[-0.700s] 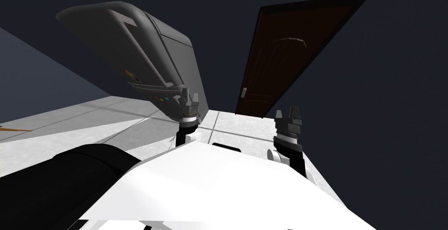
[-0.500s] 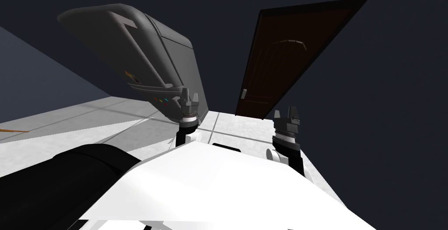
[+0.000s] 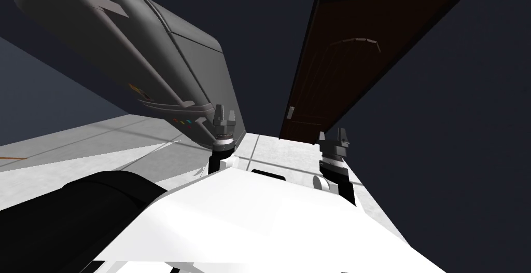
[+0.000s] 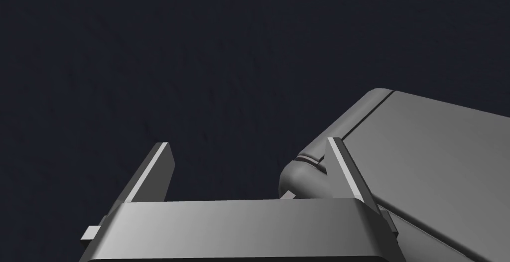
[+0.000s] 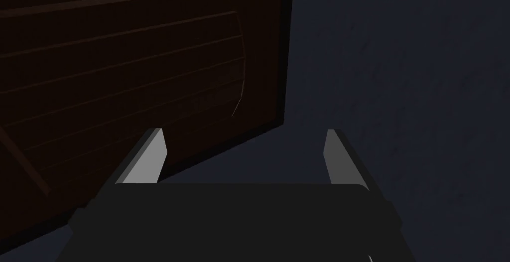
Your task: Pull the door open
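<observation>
Both end effectors are spread and empty: the left end effector point(image 3: 224, 113) beside a grey appliance point(image 3: 171, 67), the right end effector point(image 3: 333, 135) short of the dark brown door point(image 3: 352, 62) at the far edge of the tiled floor point(image 3: 269, 153). A small pale fitting point(image 3: 291, 112), probably the handle, sits on the door. Likely risks: thin blades slipping off so small a handle, or the left arm knocking the appliance.

There was one dark brown door point(image 3: 352, 62) with one pale handle point(image 3: 291, 111), one large grey appliance point(image 3: 155, 62), one left gripper point(image 3: 225, 112) and one right gripper point(image 3: 332, 134) (two fingers point(image 5: 149, 157) apiece).
</observation>
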You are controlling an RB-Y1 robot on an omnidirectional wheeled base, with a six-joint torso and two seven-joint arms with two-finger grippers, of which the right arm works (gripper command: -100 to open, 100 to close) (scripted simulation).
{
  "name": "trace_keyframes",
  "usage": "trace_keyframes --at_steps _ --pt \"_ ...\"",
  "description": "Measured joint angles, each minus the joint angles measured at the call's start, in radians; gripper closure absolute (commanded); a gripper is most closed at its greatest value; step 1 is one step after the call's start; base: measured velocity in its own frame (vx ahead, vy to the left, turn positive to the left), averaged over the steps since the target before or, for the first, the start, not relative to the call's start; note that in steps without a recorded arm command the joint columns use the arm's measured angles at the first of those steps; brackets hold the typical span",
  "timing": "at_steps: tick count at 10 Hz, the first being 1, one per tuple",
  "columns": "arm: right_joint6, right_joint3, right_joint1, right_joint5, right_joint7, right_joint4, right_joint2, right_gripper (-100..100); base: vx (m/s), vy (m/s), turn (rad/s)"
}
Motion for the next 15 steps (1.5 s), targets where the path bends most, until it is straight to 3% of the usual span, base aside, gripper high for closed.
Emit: trace_keyframes --at_steps 15 --pt "0.018 0.122 -0.076 -0.294 -0.227 0.181 -0.096 -100 0.113 -0.004 0.012"
